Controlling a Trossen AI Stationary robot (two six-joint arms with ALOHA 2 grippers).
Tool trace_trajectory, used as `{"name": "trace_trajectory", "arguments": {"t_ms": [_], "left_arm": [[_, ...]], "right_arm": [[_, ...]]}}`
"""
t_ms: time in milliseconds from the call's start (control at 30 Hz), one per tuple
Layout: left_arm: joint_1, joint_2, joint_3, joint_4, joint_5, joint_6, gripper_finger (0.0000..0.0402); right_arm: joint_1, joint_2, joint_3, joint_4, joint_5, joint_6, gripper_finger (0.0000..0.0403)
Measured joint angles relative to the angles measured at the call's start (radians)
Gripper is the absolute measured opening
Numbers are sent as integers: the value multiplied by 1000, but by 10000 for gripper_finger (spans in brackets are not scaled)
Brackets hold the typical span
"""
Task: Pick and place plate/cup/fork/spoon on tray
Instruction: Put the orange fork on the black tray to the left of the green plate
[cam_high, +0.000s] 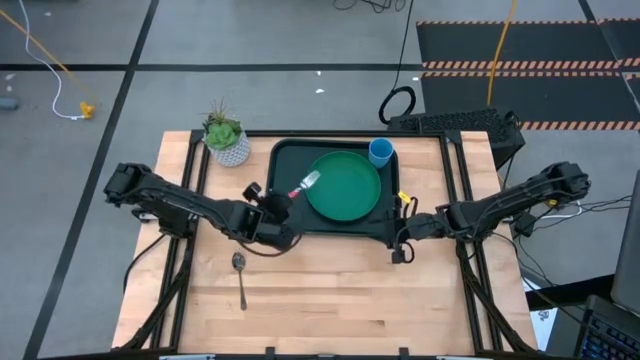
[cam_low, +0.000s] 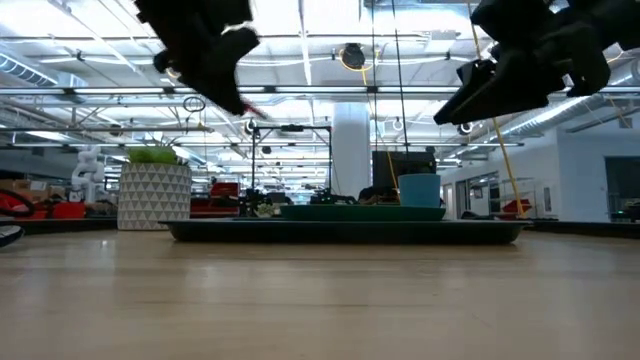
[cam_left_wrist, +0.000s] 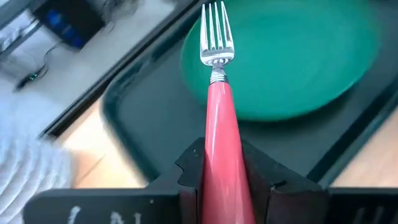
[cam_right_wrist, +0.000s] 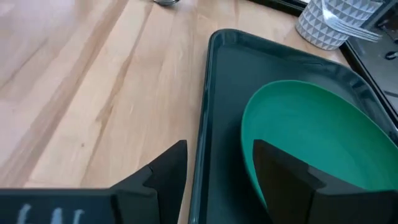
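The green plate (cam_high: 345, 186) lies on the dark tray (cam_high: 285, 160), and the light-blue cup (cam_high: 381, 152) stands in the tray's far right corner. My left gripper (cam_high: 283, 205) is shut on the red-handled fork (cam_high: 305, 185) above the tray's left part, with the tines over the plate's left rim. The silver spoon (cam_high: 240, 277) lies on the table near the tray's near left corner. My right gripper (cam_high: 400, 240) is open and empty at the tray's near right corner; it also shows in its wrist view (cam_right_wrist: 221, 168). My left gripper pinches the fork's red handle (cam_left_wrist: 219, 163) between its two fingers, which lie along the handle. The fingers come slanting from the table's left and near side. The fork is lifted clear, its tines (cam_left_wrist: 215, 38) pointing out over the plate (cam_left_wrist: 292, 56).
A white patterned pot with a green plant (cam_high: 227, 140) stands at the far left, just beside the tray's far left corner. Bare wooden table lies on the near side of the tray. A dark keyboard-like object (cam_high: 450, 125) sits beyond the table's far right corner.
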Motion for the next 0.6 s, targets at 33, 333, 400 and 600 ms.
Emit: {"name": "trace_trajectory", "arguments": {"t_ms": [33, 333, 400, 600], "left_arm": [[4, -4, -3, -46, 3, -31, 62], [76, 6, -1, -239, -2, -279, 72], [93, 11, -1, -224, 1, -282, 71], [149, 57, -1, -138, 12, -292, 62]], "right_arm": [[0, 0, -8, 7, 0, -3, 173], [-1, -5, -18, 52, -1, -25, 173], [-1, -5, -18, 75, -1, -30, 173], [-1, -7, -17, 110, -1, -46, 173]]}}
